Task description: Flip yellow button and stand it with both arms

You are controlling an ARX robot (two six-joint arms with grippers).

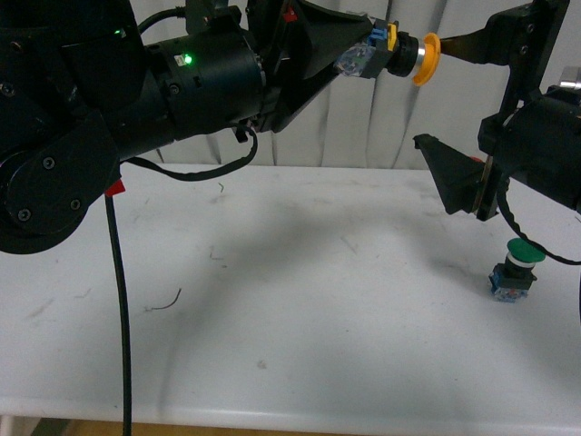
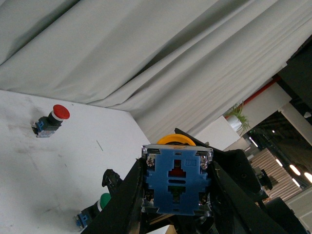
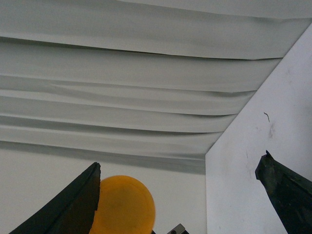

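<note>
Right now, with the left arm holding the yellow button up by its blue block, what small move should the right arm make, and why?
Probably lift the right gripper slightly so the cap of the yellow button centres between the fingers. They are wide open, and the cap sits beside the upper finger, far from the lower one; closing now would likely miss.

Black arms (image 1: 136,100); black cable (image 1: 119,309); green light (image 1: 186,60); red tab (image 1: 114,189); wedge jaws.
</note>
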